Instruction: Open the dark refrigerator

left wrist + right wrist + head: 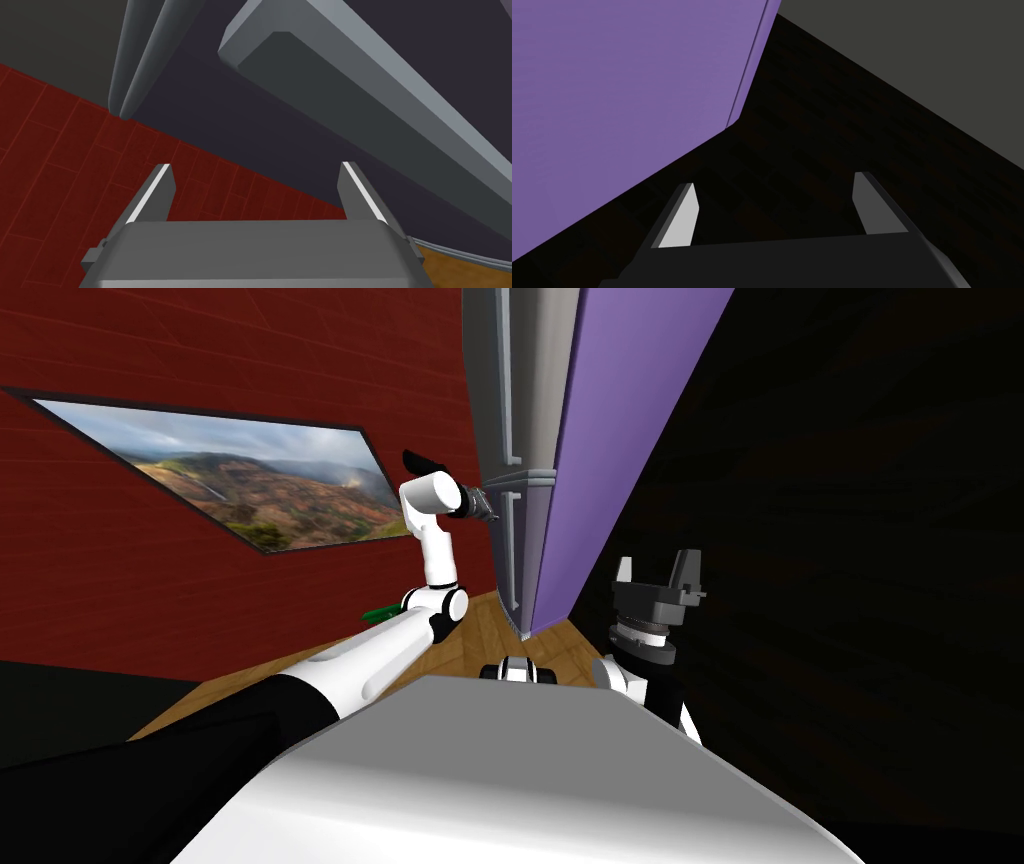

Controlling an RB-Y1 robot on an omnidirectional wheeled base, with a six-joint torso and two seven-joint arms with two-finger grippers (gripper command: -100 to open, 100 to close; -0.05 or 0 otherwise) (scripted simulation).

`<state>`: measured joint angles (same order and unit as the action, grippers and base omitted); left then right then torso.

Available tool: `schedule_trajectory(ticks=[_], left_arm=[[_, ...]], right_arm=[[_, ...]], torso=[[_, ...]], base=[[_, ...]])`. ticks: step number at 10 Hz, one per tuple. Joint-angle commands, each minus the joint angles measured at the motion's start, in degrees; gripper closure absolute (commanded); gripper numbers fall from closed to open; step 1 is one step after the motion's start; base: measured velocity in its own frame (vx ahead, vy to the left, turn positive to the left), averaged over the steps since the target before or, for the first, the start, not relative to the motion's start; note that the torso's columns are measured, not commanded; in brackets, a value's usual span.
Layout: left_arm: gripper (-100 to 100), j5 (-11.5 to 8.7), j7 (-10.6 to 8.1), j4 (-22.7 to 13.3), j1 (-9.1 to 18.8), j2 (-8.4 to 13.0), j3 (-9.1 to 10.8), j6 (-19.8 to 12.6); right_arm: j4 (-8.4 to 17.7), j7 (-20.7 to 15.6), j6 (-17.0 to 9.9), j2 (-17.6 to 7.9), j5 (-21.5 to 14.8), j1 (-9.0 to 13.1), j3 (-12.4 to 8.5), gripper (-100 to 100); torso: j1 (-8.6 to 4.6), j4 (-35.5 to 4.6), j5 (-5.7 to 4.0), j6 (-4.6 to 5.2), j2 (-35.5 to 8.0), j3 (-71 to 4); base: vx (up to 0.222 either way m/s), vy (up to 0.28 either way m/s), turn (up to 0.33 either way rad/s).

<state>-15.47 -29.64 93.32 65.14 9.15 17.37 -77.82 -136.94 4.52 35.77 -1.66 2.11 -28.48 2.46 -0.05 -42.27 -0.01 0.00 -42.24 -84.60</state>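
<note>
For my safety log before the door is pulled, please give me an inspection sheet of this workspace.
Surface: wooden floor, reaching to the refrigerator's foot.
Job's things: refrigerator, grey front, purple side, doors look shut; long grey handle just ahead of the left fingers, not between them.
Clutter: small green thing low beside the left arm, too small to name.
Grippers: left gripper open, at the refrigerator's front; right gripper open, empty, beside the purple side.
Cables: nothing seen.
Surroundings: red wall with a landscape picture; dark wall on the right.
</note>
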Motion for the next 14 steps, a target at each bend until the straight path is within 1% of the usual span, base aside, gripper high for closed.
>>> schedule_trajectory(ticks=[1, 2, 3, 6, 9, 10, 11, 12, 13, 14], left_arm=[[-100, -0.4, -1.73, -2.4, 3.8, 0.0, -0.87, -3.9], [-100, -0.7, -2.61, -3.6, 5.6, 0.1, -1.34, -5.4], [-100, -0.7, -2.61, -3.6, 5.6, 0.1, -1.34, -5.8], [-100, -1.3, -4.69, -6.4, 10.1, 0.6, -2.41, -10.3], [-100, -1.6, -5.8, -7.9, 12.5, 1.1, -2.92, -12.8], [-100, -1.0, -5.54, -7.5, 11.3, 1.6, -2.64, -13.0], [-100, -1.0, -5.59, -8.1, 10.3, 1.6, -2.01, -11.7], [-100, -1.0, -5.58, -8.3, 10.0, 1.6, -1.82, -11.1], [-100, -0.9, -5.55, -8.2, 9.9, 1.7, -2.0, -12.1], [100, -0.9, -5.53, -8.3, 9.8, 1.7, -1.98, -12.0]], right_arm=[[0.0, 0.0, 0.0, 0.0, 0.0, 0.0, 0.0, 0], [0.0, 0.0, 0.0, 0.0, 0.0, 0.0, 0.0, 0], [0.0, 0.0, 0.0, 0.0, 0.0, 0.0, 0.0, 0], [0.0, 0.0, 0.0, 0.0, 0.0, 0.0, 0.0, 0], [0.0, 0.0, 0.0, 0.0, 0.0, 0.0, 0.0, 0], [0.0, 0.0, 0.0, 0.0, 0.0, 0.0, 0.0, 0], [0.0, 0.0, 0.0, 0.0, 0.0, 0.0, 0.0, 0], [0.0, 0.0, 0.0, 0.0, 0.0, 0.0, 0.0, 0], [0.0, 0.0, 0.0, 0.0, 0.0, 0.0, 0.0, 0], [0.0, 0.0, 0.0, 0.0, 0.0, 0.0, 0.0, 0]], torso=[[0.06, 0.0, 0.02, -0.01, 0.0, 0.0], [0.05, -0.1, 0.0, 0.07, -0.1, 0.0], [-0.23, -0.1, -0.14, 0.29, -0.1, 0.0], [-0.91, -0.2, -0.43, 0.59, -0.2, 0.1], [-1.42, -0.3, -0.68, 0.92, -0.2, 0.1], [-1.5, -0.4, -0.73, 0.96, -0.3, 0.2], [-1.21, -0.3, -0.58, 0.72, -0.3, 0.2], [-0.69, -0.1, -0.35, 0.49, 0.0, 0.0], [-0.42, -0.1, -0.22, 0.38, 0.2, -0.2], [-0.32, 0.0, -0.16, 0.24, 0.2, -0.2]], base=[[0.023, -0.034, 0.003], [0.024, -0.029, 0.034], [0.023, -0.013, 0.0], [0.028, -0.022, 0.014], [0.02, -0.019, 0.004], [0.011, 0.017, 0.057], [0.031, 0.055, 0.06], [0.039, 0.052, 0.008], [0.006, 0.023, 0.012], [-0.008, 0.008, 0.009]])
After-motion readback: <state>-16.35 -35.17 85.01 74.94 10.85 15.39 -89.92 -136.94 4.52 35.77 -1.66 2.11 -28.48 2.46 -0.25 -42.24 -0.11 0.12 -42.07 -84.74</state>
